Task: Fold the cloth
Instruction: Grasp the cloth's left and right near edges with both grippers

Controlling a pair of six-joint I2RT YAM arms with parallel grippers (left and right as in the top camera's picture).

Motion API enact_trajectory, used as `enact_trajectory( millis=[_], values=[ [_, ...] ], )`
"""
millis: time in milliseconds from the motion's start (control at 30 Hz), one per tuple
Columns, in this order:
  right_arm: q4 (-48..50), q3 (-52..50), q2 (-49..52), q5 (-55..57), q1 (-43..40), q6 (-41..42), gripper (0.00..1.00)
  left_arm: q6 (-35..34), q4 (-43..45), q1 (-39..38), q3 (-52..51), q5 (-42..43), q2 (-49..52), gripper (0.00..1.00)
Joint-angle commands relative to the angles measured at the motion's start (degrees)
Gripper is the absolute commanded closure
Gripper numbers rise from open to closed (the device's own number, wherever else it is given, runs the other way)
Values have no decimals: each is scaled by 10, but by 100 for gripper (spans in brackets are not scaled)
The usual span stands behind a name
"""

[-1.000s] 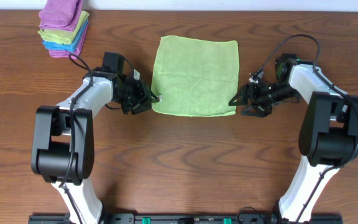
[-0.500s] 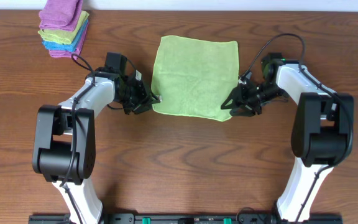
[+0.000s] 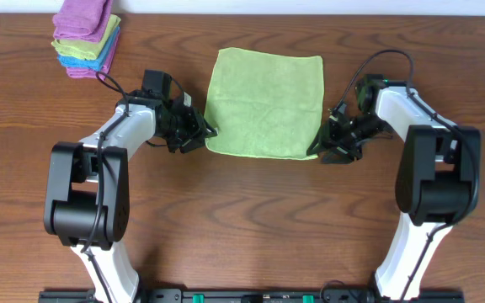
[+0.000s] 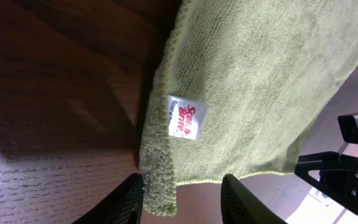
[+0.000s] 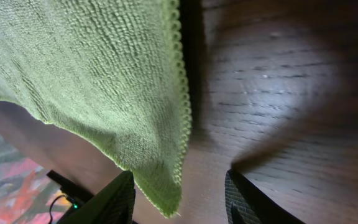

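The lime-green cloth lies flat on the wooden table, far of centre. My left gripper is at its near-left corner. In the left wrist view the gripper is open, with that cloth corner between the fingers, against the left finger. The white tag shows just above. My right gripper is at the near-right corner. In the right wrist view it is open, and the cloth corner hangs between the wide-apart fingers.
A stack of folded purple, green and blue cloths sits at the far left corner. The table's far edge runs just behind the cloth. The right arm's gripper shows across the cloth in the left wrist view.
The right gripper pushed the near-right corner inward, then drew back outward; the corner lies flat again. The left gripper has barely moved.
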Motion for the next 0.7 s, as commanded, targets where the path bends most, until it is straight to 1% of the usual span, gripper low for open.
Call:
enact_trajectory(
  millis=[0,100,167,233,267,300,533,667],
  values=[
    [2,-1,-12,-5,11,15,55,14,-5,1,1,-8,9,61],
    [4,-1,-12,-5,12,19,60,15,-14,1,1,-8,9,63],
    [6,-1,-12,-5,12,24,67,26,-18,1,1,-8,9,67],
    [5,-1,-12,-5,12,24,78,28,-22,1,1,-9,9,74],
    [5,-1,-12,-5,12,26,84,31,-23,1,1,-9,9,80],
    [5,-1,-12,-5,12,34,98,37,-24,1,1,-8,9,94],
    [-15,-1,-12,-36,11,44,98,40,-33,1,1,-7,9,94],
    [-36,0,-16,-34,2,24,98,40,-45,1,1,-5,-2,94]
  ],
)
